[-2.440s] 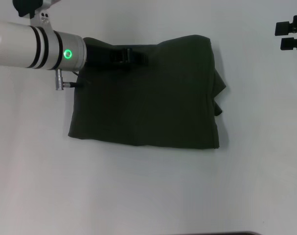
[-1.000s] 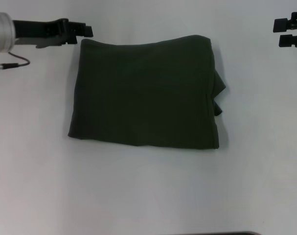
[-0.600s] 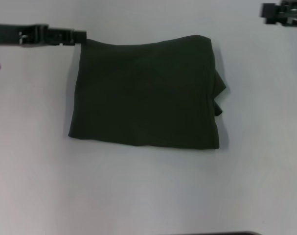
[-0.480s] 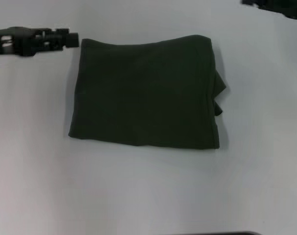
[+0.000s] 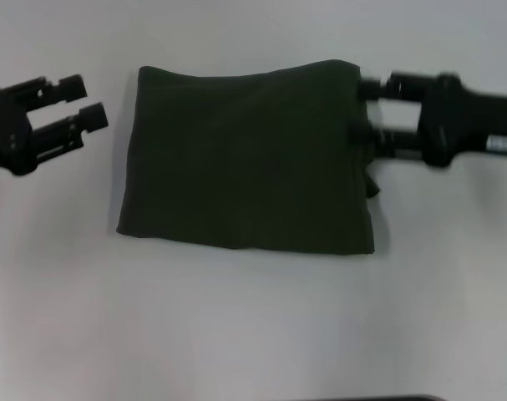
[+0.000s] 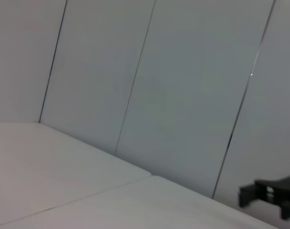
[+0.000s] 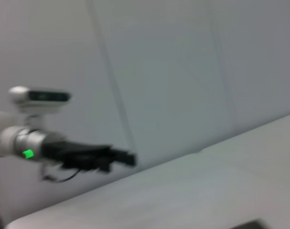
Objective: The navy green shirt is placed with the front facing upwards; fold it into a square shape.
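The navy green shirt (image 5: pixel 245 159) lies folded flat into a plain dark rectangle.

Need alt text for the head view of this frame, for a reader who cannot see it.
A navy green shirt, folded into a plain dark near-square, lies flat on a white table. The right pincer, open, reaches in from the right to the shirt's right edge near its far corner. The left pincer, also open, is off the shirt's left edge, apart from it.

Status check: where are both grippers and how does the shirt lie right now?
Left gripper open, off shirt's left edge. Right gripper open at its right edge. Navy green shirt folded, flat on table. Nothing in the way.
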Motion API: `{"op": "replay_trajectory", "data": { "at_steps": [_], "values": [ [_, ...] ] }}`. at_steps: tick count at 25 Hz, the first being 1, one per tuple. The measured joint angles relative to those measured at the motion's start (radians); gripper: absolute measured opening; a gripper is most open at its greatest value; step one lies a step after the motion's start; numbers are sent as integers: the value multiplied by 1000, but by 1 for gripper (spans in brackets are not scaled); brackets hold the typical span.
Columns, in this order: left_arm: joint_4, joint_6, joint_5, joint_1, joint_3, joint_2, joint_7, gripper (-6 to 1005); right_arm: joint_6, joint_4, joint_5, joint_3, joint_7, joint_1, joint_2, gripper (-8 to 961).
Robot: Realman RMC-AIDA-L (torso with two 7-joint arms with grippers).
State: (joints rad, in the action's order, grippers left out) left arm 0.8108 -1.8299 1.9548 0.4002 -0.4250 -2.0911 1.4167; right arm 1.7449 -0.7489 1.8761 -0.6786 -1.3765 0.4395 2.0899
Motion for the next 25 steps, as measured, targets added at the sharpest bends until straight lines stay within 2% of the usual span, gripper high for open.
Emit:
{"op": "replay_trajectory", "data": {
  "at_steps": [2, 6, 9, 13, 22, 25],
  "values": [
    [-24, -13, -7, -23, -3, 1, -8, 581, 48, 24, 2, -31, 37, -26, 2, 704],
    [-86, -21, 19, -50, -49, 20, -18, 584, 98, 134, 5, -127, 193, -66, 2, 689],
    [-121, -31, 31, -72, -96, 25, -80, 587, 90, 233, 5, -145, 307, -69, 2, 679],
    [-173, -38, 38, -98, -131, 25, -180, 590, 64, 310, 5, -156, 363, -71, 2, 664],
    [-262, -40, 39, -152, -137, -5, -199, 598, 44, 391, -3, -162, 364, -101, 0, 662],
    [-269, -40, 39, -189, -152, -20, -282, 600, 19, 418, -1, -161, 375, -113, 1, 667]
  ]
}}
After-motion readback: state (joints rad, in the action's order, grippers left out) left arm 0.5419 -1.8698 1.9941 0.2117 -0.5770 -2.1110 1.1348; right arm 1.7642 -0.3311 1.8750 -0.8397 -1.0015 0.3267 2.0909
